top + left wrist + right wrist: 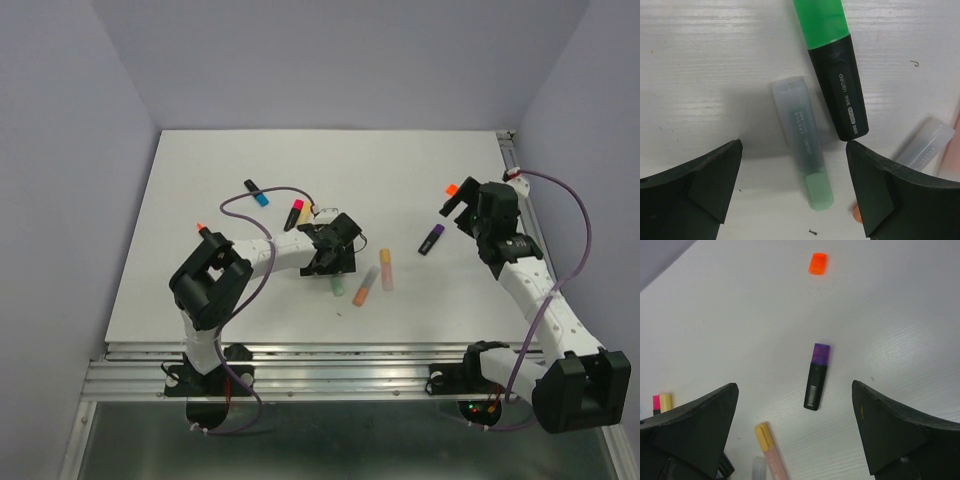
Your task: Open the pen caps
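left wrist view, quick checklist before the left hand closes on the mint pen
1. left hand open and empty: ok, jaws stand wide with nothing gripped.
2. mint pen between the fingers: ok, it lies flat in the gap.
3. mint cap on its pen: ok, no gap seen, cap end nearest the camera.
4. green pen clear of the closing path: not ok, its black end sits right at one fingertip; whether they touch, cannot tell.
5. right hand open and free to help: ok, it hovers over the purple-capped pen.
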You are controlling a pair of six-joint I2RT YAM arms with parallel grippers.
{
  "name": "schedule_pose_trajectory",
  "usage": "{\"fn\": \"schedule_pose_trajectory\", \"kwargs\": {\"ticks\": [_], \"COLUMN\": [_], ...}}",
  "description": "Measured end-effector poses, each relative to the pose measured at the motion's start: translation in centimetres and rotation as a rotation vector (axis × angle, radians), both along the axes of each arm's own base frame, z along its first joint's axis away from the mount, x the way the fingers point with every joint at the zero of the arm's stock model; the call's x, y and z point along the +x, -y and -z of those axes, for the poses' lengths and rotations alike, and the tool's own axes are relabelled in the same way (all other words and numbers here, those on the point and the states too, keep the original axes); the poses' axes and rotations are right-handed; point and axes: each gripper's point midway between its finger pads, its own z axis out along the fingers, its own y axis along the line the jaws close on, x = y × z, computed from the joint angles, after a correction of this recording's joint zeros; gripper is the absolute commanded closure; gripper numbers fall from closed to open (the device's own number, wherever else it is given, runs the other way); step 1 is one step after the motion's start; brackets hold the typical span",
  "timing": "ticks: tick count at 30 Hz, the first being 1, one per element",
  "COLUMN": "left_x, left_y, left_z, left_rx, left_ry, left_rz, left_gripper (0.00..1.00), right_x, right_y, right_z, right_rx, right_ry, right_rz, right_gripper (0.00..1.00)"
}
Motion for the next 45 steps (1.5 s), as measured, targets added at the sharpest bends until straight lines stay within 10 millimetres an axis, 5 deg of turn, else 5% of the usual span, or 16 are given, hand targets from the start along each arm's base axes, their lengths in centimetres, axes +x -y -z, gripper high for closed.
{"fn": "schedule_pose_trajectory", "kwargs": {"ticks": [13,19,22,25,26,30,35,42,45], "left_x": [-0.1,0.0,0.3,0.4,0.4,0.4,-0.1,0.5,0.2], "left_y": [-1.0,-1.0,-0.8,-0.7,-0.7,-0.7,-1.1,-0.3,-0.3], "left_z": [0.4,0.7,0.7,0.6,0.6,0.6,-0.7,-10.6,-13.0], "left_rx": [0.030,0.048,0.052,0.051,0.051,0.044,-0.002,-0.298,-0.393], "left_ry": [-0.019,-0.025,-0.023,-0.020,-0.020,-0.019,-0.008,0.152,0.188], "left_rz": [-0.046,-0.046,-0.049,-0.053,-0.054,-0.069,-0.120,-0.239,-0.276], "left_gripper": [0.30,0.55,0.71,1.00,1.00,1.00,1.00,1.00,1.00], "right_x": [-0.9,-1.0,-1.0,-1.0,-1.0,-1.6,-4.9,-11.6,-14.7], "right_y": [0.8,1.1,1.0,0.5,0.1,-2.3,-8.4,-17.6,-21.7], "right_z": [3.4,3.5,3.5,3.4,3.4,2.6,2.9,3.6,3.3], "right_rx": [-0.035,-0.041,-0.042,-0.035,-0.029,0.037,0.227,0.380,0.358], "right_ry": [-0.136,-0.140,-0.141,-0.142,-0.140,-0.107,-0.072,-0.135,-0.156], "right_rz": [0.039,0.053,0.047,0.009,-0.016,-0.148,-0.462,-0.888,-1.059], "right_gripper": [0.00,0.00,0.00,0.00,0.00,0.00,0.00,0.00,0.00]}}
